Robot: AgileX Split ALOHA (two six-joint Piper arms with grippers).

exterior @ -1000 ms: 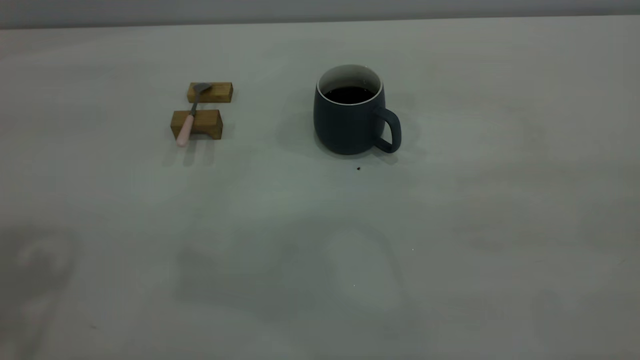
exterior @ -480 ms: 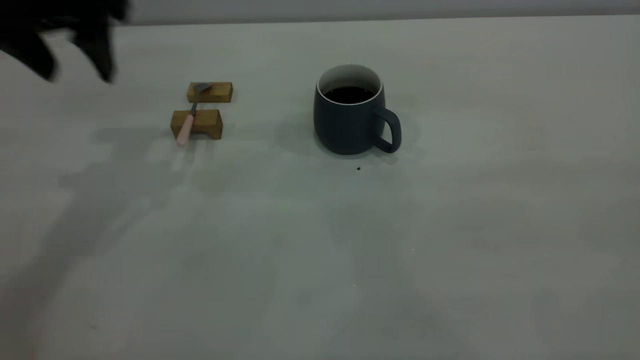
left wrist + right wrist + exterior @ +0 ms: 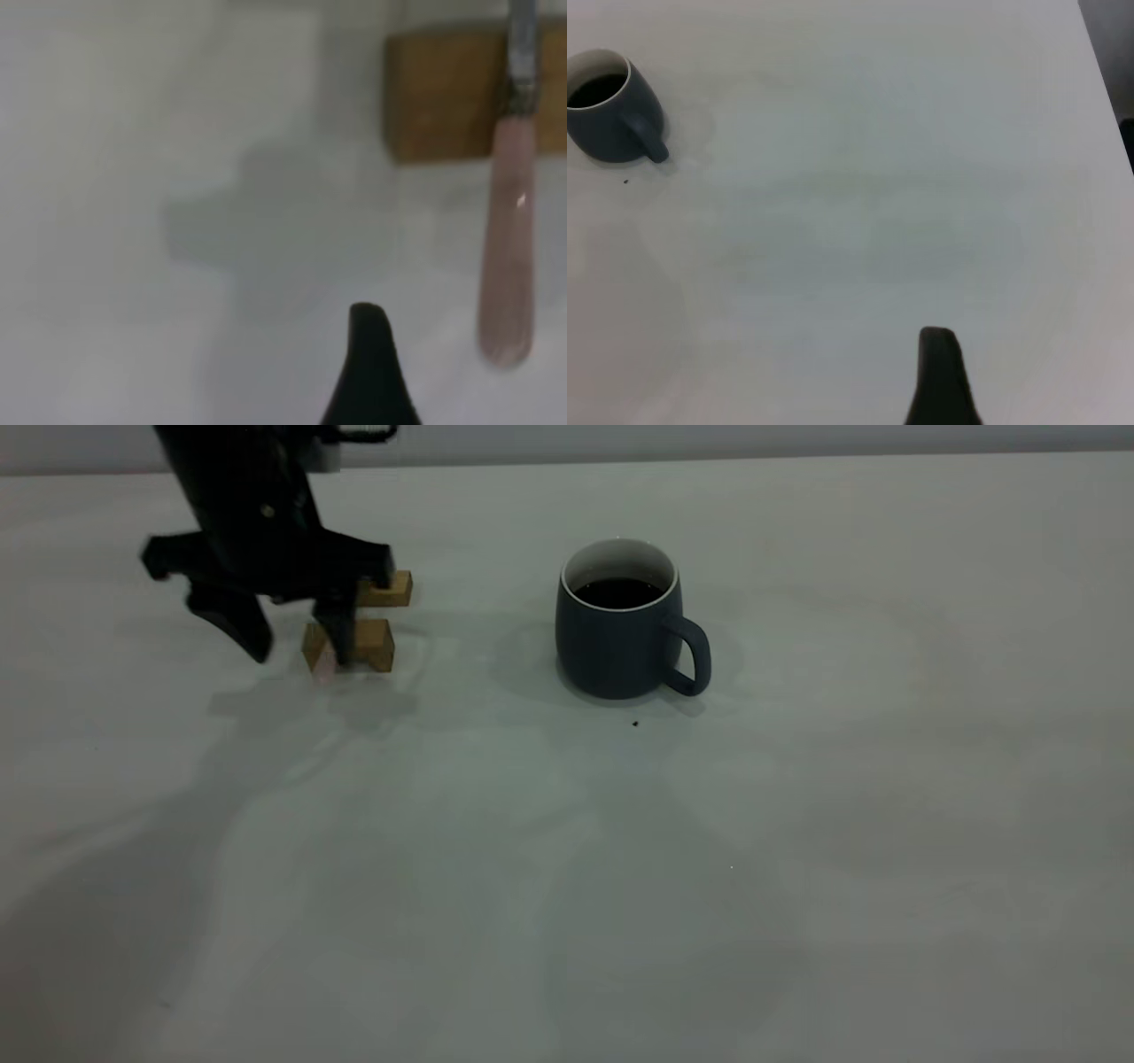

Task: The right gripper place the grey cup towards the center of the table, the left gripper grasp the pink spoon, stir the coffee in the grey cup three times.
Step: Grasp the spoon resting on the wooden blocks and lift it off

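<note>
Left gripper [image 3: 297, 638] blurring and covering most of the pink spoon [image 3: 322, 666], two wooden blocks [image 3: 379, 644] partly hiding behind it, arm running off the top edge.

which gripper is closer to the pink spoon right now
Left. The left gripper hangs open right over the pink spoon on the wooden blocks. The right gripper is out of the exterior view, far beyond the grey cup.
</note>
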